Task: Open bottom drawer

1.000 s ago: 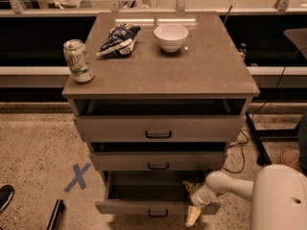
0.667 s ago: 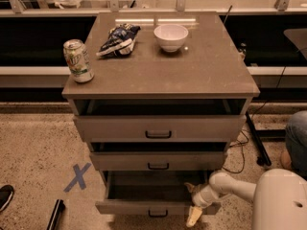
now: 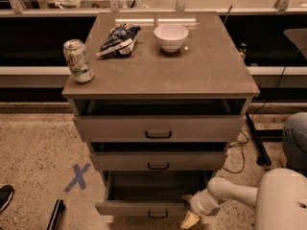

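Observation:
The grey-brown cabinet (image 3: 158, 75) has three drawers. The bottom drawer (image 3: 144, 207) is pulled out the farthest, with its dark inside showing and its small black handle (image 3: 158, 215) at the frame's lower edge. The middle drawer (image 3: 157, 160) and top drawer (image 3: 158, 127) stand slightly out. My gripper (image 3: 190, 217) is at the right part of the bottom drawer's front, just right of the handle, at the end of my white arm (image 3: 230, 191) reaching in from the lower right.
On the cabinet top are a green soda can (image 3: 78, 61), a chip bag (image 3: 118, 38) and a white bowl (image 3: 171, 36). A blue tape X (image 3: 77, 177) marks the floor at left. Cables (image 3: 249, 123) lie to the right. A person's knee (image 3: 294, 140) is at the right edge, a shoe (image 3: 5, 195) at the left.
My arm and gripper have shifted slightly left along the bottom drawer's front. The drawer stays pulled out about as far as before.

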Motion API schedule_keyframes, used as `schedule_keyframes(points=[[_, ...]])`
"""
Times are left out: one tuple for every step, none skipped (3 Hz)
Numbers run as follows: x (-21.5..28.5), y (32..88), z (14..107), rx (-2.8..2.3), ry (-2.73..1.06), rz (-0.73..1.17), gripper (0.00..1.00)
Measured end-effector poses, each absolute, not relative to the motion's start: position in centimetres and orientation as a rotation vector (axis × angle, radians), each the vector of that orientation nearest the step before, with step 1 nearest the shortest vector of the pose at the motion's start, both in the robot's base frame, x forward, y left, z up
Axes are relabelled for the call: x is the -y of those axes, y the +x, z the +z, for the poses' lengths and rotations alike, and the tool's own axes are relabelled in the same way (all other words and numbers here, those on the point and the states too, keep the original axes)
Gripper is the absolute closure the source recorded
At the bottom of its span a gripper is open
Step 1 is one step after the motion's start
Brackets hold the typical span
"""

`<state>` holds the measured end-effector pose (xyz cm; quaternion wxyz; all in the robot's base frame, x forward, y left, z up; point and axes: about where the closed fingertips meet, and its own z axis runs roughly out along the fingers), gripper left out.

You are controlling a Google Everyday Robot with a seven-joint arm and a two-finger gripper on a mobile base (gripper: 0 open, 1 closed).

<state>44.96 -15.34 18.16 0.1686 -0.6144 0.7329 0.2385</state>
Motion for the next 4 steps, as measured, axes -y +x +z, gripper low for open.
schedule_keyframes(points=[[15.0,44.8,20.6,-2.099,-1.75,0.647,0.0],[15.1,45.3,22.3,-2.083,-1.75,0.62,0.0],[15.8,47.2,23.5,-2.059,-1.748,0.566,0.19],[17.5,50.0,24.1,-2.022,-1.718,0.514,0.5]])
